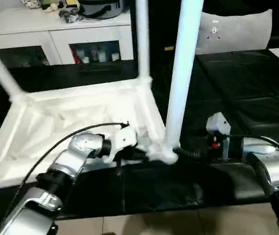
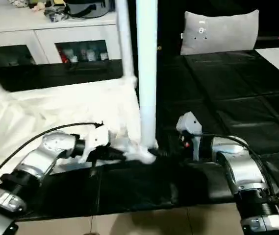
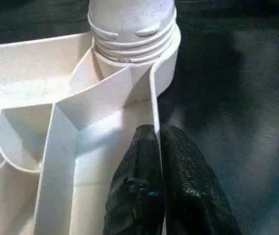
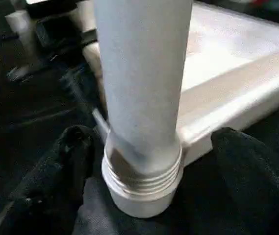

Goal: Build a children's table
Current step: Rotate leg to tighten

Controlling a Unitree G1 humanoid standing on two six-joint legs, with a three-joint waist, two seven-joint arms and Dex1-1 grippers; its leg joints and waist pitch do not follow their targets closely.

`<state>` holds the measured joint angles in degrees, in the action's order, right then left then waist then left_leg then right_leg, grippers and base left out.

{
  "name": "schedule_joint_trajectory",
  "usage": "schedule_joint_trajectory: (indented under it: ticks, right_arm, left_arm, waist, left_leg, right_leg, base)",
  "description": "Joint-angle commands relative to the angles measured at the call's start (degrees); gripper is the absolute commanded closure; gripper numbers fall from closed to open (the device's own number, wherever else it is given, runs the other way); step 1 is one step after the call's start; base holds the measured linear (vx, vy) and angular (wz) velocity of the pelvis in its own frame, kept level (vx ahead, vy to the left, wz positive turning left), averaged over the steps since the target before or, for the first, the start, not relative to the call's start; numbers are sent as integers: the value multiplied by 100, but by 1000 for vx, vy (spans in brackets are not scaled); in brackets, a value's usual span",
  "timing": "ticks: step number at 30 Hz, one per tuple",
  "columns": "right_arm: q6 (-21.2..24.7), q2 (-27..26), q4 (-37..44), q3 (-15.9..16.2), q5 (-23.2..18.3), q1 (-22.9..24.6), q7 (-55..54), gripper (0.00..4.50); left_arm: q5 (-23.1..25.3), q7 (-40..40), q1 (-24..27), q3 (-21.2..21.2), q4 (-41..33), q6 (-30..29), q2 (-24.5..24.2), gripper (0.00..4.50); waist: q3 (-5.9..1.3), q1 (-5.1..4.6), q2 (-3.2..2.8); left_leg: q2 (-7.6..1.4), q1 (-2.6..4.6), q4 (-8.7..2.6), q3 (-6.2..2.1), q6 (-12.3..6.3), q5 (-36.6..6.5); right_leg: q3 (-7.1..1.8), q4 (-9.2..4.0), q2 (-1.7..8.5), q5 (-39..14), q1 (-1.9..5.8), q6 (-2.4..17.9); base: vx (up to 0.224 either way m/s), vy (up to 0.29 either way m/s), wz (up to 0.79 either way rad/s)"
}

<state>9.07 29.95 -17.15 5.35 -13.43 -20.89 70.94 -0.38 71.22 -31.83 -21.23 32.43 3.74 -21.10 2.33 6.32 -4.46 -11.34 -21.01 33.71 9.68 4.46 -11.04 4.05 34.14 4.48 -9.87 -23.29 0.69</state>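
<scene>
Table top (image 1: 56,122) lies upside down on black mat (image 1: 237,83), three legs up; near leg (image 1: 181,83) in corner socket (image 1: 161,152). Cabinet (image 1: 56,34), cushion (image 1: 235,32) behind, no readable writing. Left wrist view: left gripper (image 3: 158,134) pinching top's rim. Right wrist view: right gripper (image 4: 144,139) spread either side of near leg, fingers (image 4: 68,152) apart from it

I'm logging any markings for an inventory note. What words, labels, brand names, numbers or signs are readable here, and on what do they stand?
No text can be read.
Grey cushion: a small pale mark near its upper left corner, too blurred to read.
Table top and its legs: no lettering seen.
Leg at the near corner socket: plain, only screw threads.
Items behind the cabinet glass doors: too small to read.
</scene>
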Motion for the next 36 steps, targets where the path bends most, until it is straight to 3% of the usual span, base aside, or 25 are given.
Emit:
schedule_joint_trajectory:
  ticks: [1,3,10,21,22,26,28,31,33,36]
  right_arm:
    - [-47,20,-72,117,-100,-165,285,64]
    - [46,-16,-138,227,-202,-242,596,89]
    - [193,-74,-153,381,-359,-316,1029,141]
    - [101,-377,-321,488,-380,-397,1039,235]
    - [129,-389,-318,498,-395,-398,1067,243]
    - [265,-369,-260,524,-431,-366,1172,256]
    - [370,-348,-175,499,-503,-293,1220,257]
    - [625,-585,70,169,-762,-159,673,258]
    - [700,-668,127,105,-751,-145,409,258]
    - [932,-953,275,1,-520,-92,-520,258]
  left_arm:
    - [76,492,17,-301,-175,151,-129,450]
    - [45,847,27,-425,-239,227,-302,450]
    - [12,1208,87,-454,-382,300,-433,450]
    - [-45,1232,144,-465,-420,264,-435,450]
    - [-41,1223,145,-460,-421,263,-428,450]
    - [-51,1208,151,-447,-428,238,-419,450]
    - [-100,1151,170,-409,-479,65,-388,450]
    - [2,498,119,-278,-475,-417,-146,450]
    - [-13,298,93,-215,-455,-644,-42,450]
    - [-59,-177,56,-91,-533,-1174,246,450]
  waist:
    - [-366,-9,115]
    - [-371,31,132]
    - [-371,28,139]
    - [-367,22,147]
    - [-361,17,171]
    - [-363,24,160]
    - [-373,26,162]
    - [-372,37,153]
    - [-347,24,173]
    - [-327,-7,148]
  left_leg:
    - [-173,15,-329,1,-586,-837]
    - [-169,21,-329,-2,-581,-846]
    - [-182,28,-341,-7,-500,-895]
    - [-169,20,-341,-3,-447,-885]
    - [-166,14,-350,-3,-434,-900]
    - [-171,24,-349,-5,-416,-892]
    - [-176,29,-343,-4,-433,-835]
    - [-179,29,-332,5,-452,-761]
    - [-155,17,-346,8,-380,-860]
    - [-132,36,-367,-12,-262,-1056]
  right_leg:
    - [-220,-386,348,-1339,309,1204]
    - [-217,-367,352,-1370,309,1232]
    - [-222,-351,351,-1279,314,1262]
    - [-220,-372,355,-1517,308,1174]
    - [-216,-380,350,-1590,314,1136]
    - [-222,-387,356,-1684,305,1090]
    - [-225,-365,348,-1512,306,1145]
    - [-234,-354,344,-1368,298,1191]
    - [-223,-384,339,-1657,306,1118]
    - [-212,-456,348,-2278,291,887]
  base:
    - [0,0,0]
    - [0,0,0]
    - [0,0,0]
    - [0,0,0]
    - [0,0,0]
    - [0,0,0]
    - [0,0,0]
    - [0,0,0]
    - [0,0,0]
    - [0,0,0]
